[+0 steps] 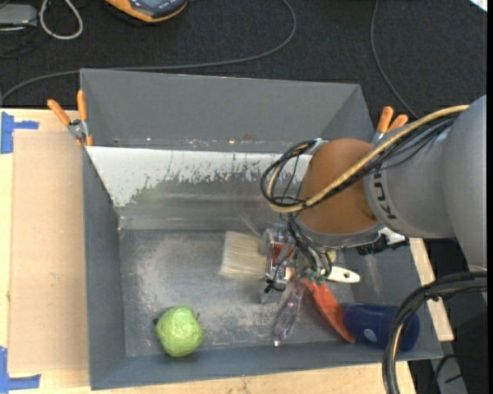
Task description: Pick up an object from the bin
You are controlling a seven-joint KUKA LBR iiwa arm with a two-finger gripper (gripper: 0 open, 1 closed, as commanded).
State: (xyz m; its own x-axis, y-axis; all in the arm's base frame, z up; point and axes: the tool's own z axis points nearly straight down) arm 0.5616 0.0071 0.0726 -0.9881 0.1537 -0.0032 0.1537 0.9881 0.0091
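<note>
A pale brush [240, 257] with cream bristles lies flat just right of the frame's centre. Below and to its right, a clear plastic piece [285, 317] lies slanted, just beside an orange tool [329, 309] that runs down toward a dark blue object [376, 325] at lower right. A green apple-like ball [179, 332] sits well apart, lower left of centre.
</note>
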